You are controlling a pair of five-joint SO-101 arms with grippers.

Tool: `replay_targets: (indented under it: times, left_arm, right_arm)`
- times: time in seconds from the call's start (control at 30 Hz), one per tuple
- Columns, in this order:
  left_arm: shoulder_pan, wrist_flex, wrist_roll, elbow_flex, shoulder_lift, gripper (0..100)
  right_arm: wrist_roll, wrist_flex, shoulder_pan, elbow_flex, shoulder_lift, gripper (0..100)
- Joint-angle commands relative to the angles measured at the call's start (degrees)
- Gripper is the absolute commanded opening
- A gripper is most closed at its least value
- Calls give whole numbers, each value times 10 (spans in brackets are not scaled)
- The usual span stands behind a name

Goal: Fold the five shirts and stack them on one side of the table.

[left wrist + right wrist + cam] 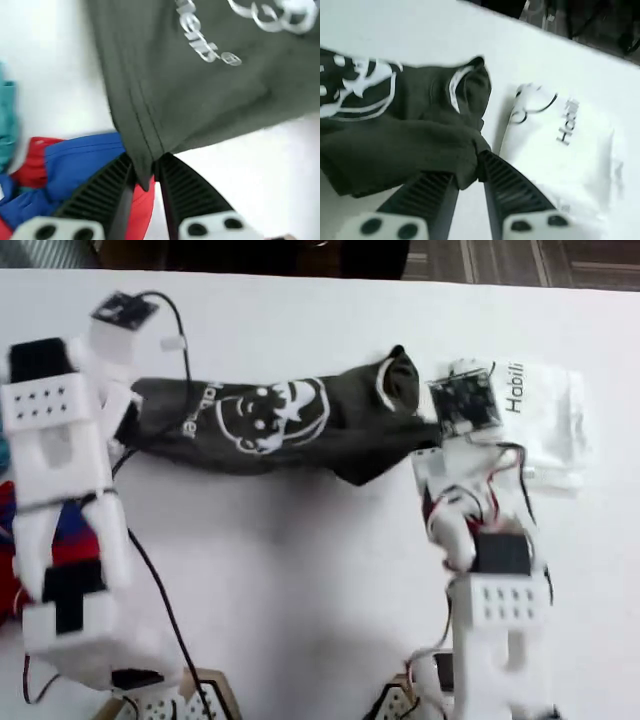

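Note:
A dark grey shirt [280, 425] with a white print is stretched across the table's middle between both arms. My left gripper [146, 172] is shut on its hem [142, 150]; in the high view that gripper [125, 430] is at the shirt's left end. My right gripper [470, 172] is shut on a bunched fold of the same shirt [395, 145] near the collar [465, 85]; from above it [430, 445] is at the shirt's right end. A folded white shirt [545, 420] lies at the right, beside the right gripper, also [560, 145].
A heap of blue and red shirts [75, 165] lies under the left arm at the table's left edge [60, 540], with a teal one [7, 125] beside it. Cables [165, 600] hang from the arms. Bare white table [300, 570] lies between the arms.

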Motion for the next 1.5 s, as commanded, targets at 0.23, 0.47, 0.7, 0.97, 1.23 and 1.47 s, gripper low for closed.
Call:
replay_targets:
  times: [0.23,0.47,0.7,0.97,1.23,1.47]
  left_arm:
    - [7,13,85,-22,-207,26]
    - [6,13,84,-22,-345,26]
    - [5,13,86,-22,-413,25]
    - [4,18,87,-23,-426,25]
    - [4,18,85,7,-547,25]
    - [3,15,86,109,-639,25]
  right_arm:
    - [2,-26,5,-94,-150,20]
    - [2,-25,5,-195,-170,20]
    - [2,34,5,-287,-197,20]
    - [2,120,4,-379,-208,20]
    - [-1,157,3,-498,-208,20]
    - [-2,267,0,-584,-208,20]
